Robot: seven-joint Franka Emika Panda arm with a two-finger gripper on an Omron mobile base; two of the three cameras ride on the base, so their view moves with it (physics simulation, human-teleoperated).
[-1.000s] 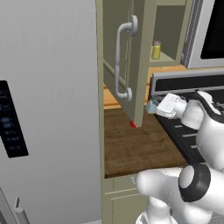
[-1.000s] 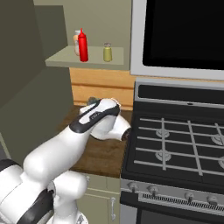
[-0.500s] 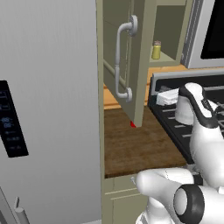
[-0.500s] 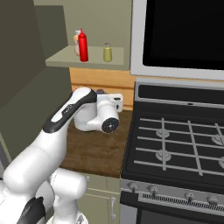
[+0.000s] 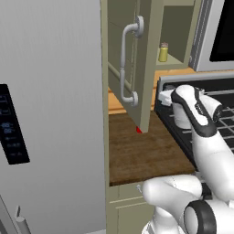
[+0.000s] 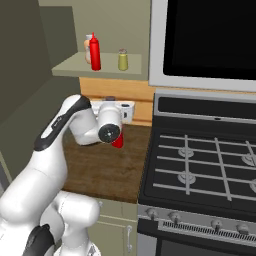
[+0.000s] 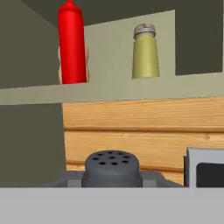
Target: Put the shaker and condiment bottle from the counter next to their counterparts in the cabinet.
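My gripper (image 7: 111,178) is shut on the shaker (image 7: 111,167), whose dark grey cap with holes shows between the fingers. The hand hovers above the counter (image 6: 100,170), below the cabinet shelf (image 6: 75,67), and my gripper (image 6: 119,106) also shows beside the stove (image 5: 165,96). The cabinet door (image 5: 145,68) stands open. On the shelf stand a red squeeze bottle (image 7: 72,43) and the yellow-green jar (image 7: 145,52), the counterparts. The condiment bottle (image 6: 118,143) stands on the counter, mostly hidden behind my wrist; its red base (image 5: 138,130) peeks from under the door.
A black gas stove (image 6: 200,165) adjoins the counter on the right, with a microwave (image 6: 205,40) above it. The tall grey fridge (image 5: 50,114) walls off the left. The open door's bar handle (image 5: 129,59) juts out over the counter.
The hand has risen from the counter and swung back toward the wall with the shaker in it. The elbow has dropped.
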